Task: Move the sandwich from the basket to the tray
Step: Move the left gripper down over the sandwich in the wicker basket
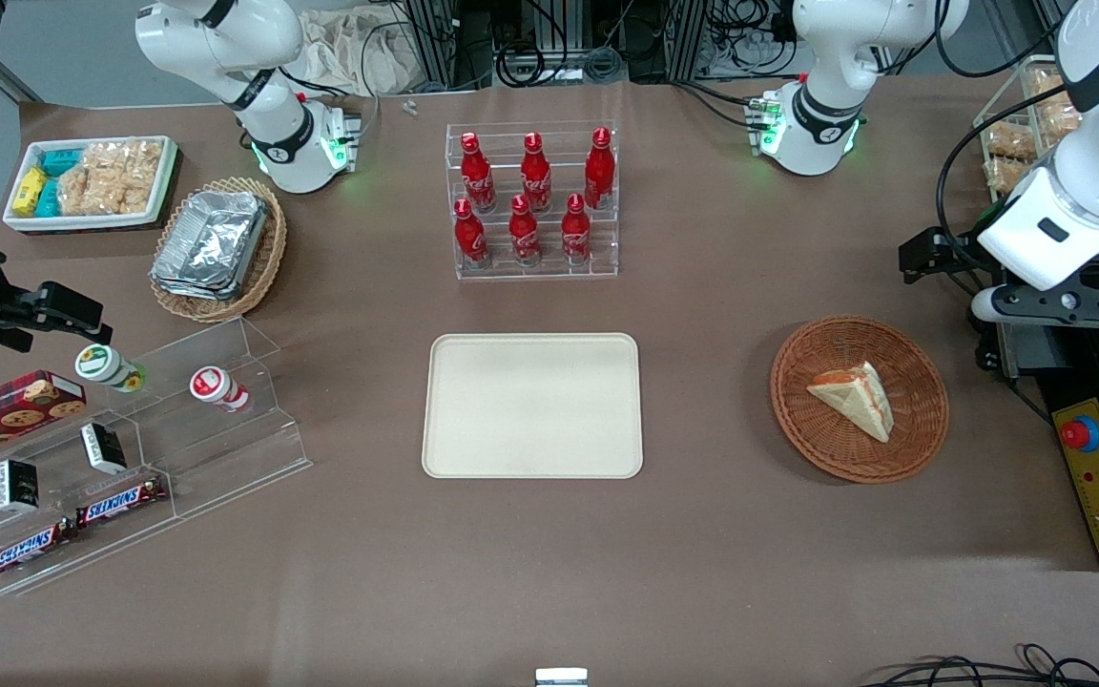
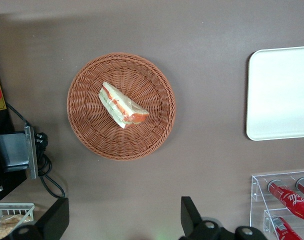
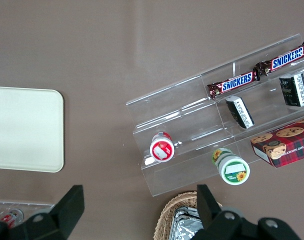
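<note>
Brown surface [image 1: 702,534] carrying the cream tray [image 1: 532,405] as landmark. Toward the working arm's end from the tray sits the reddish-brown wicker basket [image 2: 121,106], holding a triangular white-bread sandwich [image 2: 122,105] with orange-red and green layers. Left hand [image 2: 122,220] hovers high above the basket, fingers [image 2: 190,216] spread wide, touching nothing.

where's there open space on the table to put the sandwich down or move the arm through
The tray is bare all over. Bare tabletop lies between the tray and the basket holding the sandwich, and along the table edge nearest the front camera. The open gripper hangs high above table near the basket. It is crowded at the bottle rack and the parked arm's end.
</note>
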Motion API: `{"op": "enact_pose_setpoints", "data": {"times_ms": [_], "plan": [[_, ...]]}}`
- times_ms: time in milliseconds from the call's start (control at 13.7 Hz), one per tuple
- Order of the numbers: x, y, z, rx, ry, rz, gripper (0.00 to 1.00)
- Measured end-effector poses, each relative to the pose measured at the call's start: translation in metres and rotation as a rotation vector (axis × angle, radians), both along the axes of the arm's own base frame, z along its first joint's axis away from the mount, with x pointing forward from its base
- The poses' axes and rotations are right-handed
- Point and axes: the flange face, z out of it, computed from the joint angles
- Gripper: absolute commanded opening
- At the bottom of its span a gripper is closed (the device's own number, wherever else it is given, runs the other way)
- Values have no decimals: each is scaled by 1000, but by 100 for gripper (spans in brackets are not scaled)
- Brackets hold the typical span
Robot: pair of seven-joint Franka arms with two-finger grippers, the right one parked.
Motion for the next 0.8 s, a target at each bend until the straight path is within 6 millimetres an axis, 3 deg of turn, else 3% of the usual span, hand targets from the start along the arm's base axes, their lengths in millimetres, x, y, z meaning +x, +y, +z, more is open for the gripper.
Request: {"op": "enact_pose_setpoints", "data": {"times_ms": [219,438,583,802], "plan": [[-3,1,2,4,11,26,100],[-2,3,-3,18,24,206,100],[4,2,-19,40,50,388,100],[25,3,-67,69,90,528,100]]}}
